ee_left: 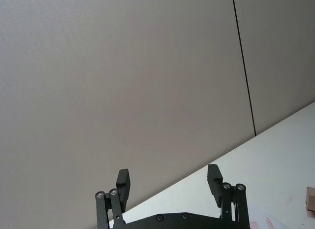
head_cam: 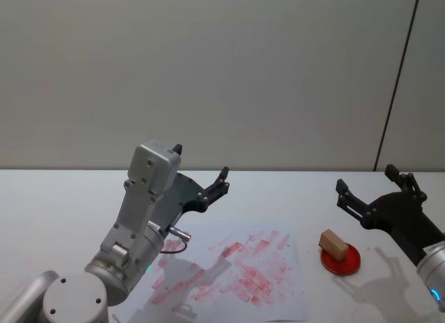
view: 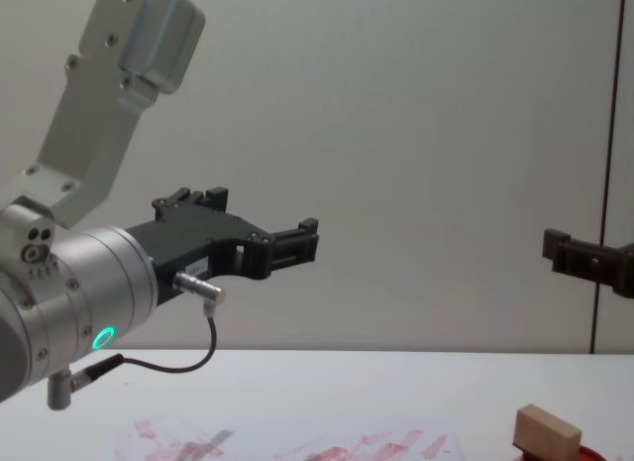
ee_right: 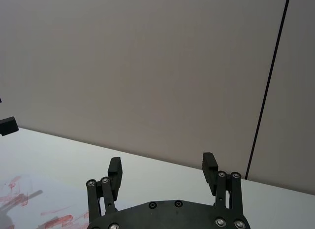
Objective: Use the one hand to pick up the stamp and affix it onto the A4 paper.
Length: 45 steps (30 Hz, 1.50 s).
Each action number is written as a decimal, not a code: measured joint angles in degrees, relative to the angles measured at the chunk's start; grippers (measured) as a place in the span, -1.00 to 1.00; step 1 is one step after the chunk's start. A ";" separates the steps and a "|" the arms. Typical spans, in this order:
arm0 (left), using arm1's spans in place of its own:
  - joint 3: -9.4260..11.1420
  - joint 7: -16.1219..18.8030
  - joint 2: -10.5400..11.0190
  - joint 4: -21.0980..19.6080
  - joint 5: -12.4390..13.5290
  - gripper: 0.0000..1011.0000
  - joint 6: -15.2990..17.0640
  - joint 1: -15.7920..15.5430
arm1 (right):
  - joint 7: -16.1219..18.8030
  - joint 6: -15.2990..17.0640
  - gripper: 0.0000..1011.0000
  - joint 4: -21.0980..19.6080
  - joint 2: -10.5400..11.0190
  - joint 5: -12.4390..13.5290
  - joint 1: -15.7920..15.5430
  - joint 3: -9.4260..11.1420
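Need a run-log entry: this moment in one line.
left gripper open, raised | right gripper open, raised | stamp on ink pad | A4 paper flat

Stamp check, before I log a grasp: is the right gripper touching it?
Apart. The chest view shows the right gripper held high, with bare wall between it and the stamp below.

Stamp (ee_left: 311, 200) cut off at edge (left wrist view).

My right gripper (ee_right: 162, 165), fingers spread wide with nothing between them, above the white table (ee_right: 59, 155). Red-printed paper (ee_right: 54, 221) lies on the table; grey wall (ee_right: 147, 66) beyond its far edge.
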 joint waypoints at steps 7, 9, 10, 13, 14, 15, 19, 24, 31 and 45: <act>0.00 0.00 0.00 0.00 0.00 0.98 0.00 0.00 | 0.00 -0.01 0.98 0.00 0.00 0.00 0.00 -0.03; 0.00 0.00 0.00 0.00 0.00 0.98 0.00 0.00 | 0.00 -0.01 0.98 0.00 0.00 0.00 0.00 -0.03; 0.00 0.00 0.00 0.00 0.00 0.98 0.00 0.00 | 0.00 -0.02 0.98 0.00 0.00 0.00 0.00 -0.04; 0.00 0.00 0.00 0.00 0.00 0.98 0.00 0.00 | 0.00 -0.02 0.98 0.00 0.00 0.00 0.00 -0.04; 0.00 0.00 0.00 0.00 0.00 0.98 0.00 0.00 | 0.00 -0.01 0.98 0.00 0.00 0.00 0.00 -0.04; 0.00 0.00 0.00 0.00 0.00 0.98 0.00 0.00 | 0.00 -0.01 0.98 0.00 0.00 0.00 0.00 -0.04; 0.00 0.00 0.00 0.00 0.00 0.98 0.00 0.00 | 0.07 -0.01 0.98 0.05 -0.01 -0.01 0.01 -0.04; 0.00 0.00 0.00 0.00 0.00 0.98 0.00 0.00 | 1.23 0.49 0.98 0.68 -0.04 -0.02 0.32 -0.04; 0.00 0.00 0.00 0.00 0.00 0.98 0.00 0.00 | 4.31 2.67 0.98 2.79 -0.08 -0.05 1.28 -0.18; 0.00 0.00 0.00 0.00 0.00 0.98 0.00 0.00 | 10.72 6.66 0.98 8.54 -0.10 -2.44 3.30 -0.78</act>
